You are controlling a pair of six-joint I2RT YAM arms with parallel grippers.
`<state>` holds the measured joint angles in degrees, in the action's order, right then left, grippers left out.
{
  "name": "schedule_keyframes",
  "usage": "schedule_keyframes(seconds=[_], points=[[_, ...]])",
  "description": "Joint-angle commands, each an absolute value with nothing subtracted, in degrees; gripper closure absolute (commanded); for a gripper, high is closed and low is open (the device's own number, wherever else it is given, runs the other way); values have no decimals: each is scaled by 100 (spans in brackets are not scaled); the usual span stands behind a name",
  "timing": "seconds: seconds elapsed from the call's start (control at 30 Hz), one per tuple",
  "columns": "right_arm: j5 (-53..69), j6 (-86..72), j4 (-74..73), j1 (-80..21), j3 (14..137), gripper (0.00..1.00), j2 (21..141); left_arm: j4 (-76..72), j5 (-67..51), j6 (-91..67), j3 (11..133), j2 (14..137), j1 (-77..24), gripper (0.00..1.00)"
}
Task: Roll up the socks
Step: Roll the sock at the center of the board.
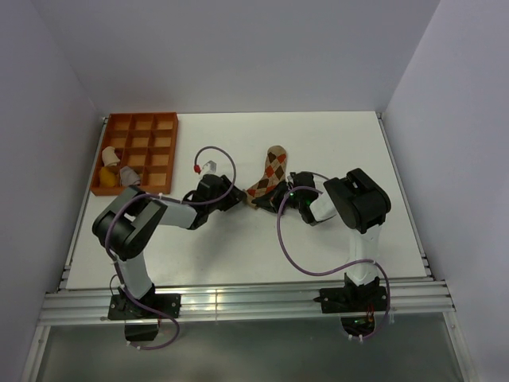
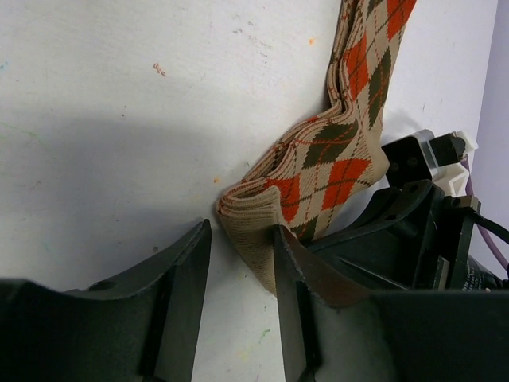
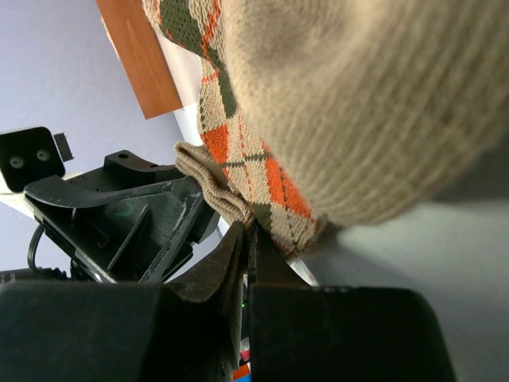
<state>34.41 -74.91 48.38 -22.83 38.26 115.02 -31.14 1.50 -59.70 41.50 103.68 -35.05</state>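
Observation:
The tan argyle sock [image 1: 273, 169] lies on the white table mid-centre, with its folded lower end between my two grippers. In the left wrist view the sock [image 2: 334, 159] ends in a ribbed cuff that lies between my open left gripper [image 2: 242, 231] fingers, against the right finger [image 2: 290, 270]. In the top view the left gripper [image 1: 232, 196] sits just left of the sock end. My right gripper [image 1: 278, 199] is just right of it. In the right wrist view its jaws [image 3: 250, 227] are pressed together on the sock's edge [image 3: 238, 203]. The grey-brown sock is in the tray at the back left.
An orange compartment tray [image 1: 143, 117] stands at the back left, with a few pale and yellow items [image 1: 111, 169] in its near-left cells. Purple cables loop from both arms. Walls close in the table on the left, back and right.

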Motion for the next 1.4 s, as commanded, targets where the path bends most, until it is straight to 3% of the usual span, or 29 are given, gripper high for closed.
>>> schedule_keyframes(seconds=[0.0, 0.4, 0.7, 0.83, 1.03, 1.2, 1.37], points=[[3419, -7567, 4641, -2250, 3814, 100, 11601, -3006, 61, -5906, 4271, 10529, -3516, 58], [3349, -7462, 4544, -2250, 3850, 100, 11646, -2611, 53, -5836, 4640, 10863, -3630, 63], [3024, -6568, 3746, -2268, 3981, 99, 11330, -1943, 351, -5687, 4869, 10767, -3630, 88], [2744, -5822, 3184, -2285, 4078, 87, 10864, -1328, 624, -5397, 5193, 10688, -3656, 100], [2146, -4205, 2331, -2513, 4315, 64, 9819, -109, 993, -4958, 5914, 10608, -3726, 100], [1240, -2729, 2092, -3013, 4237, 54, 9107, 983, 1213, -4632, 6766, 10863, -3771, 100], [345, -1557, 2416, -3567, 3799, 51, 8746, 1931, 1336, -4298, 7495, 11170, -3797, 100]])
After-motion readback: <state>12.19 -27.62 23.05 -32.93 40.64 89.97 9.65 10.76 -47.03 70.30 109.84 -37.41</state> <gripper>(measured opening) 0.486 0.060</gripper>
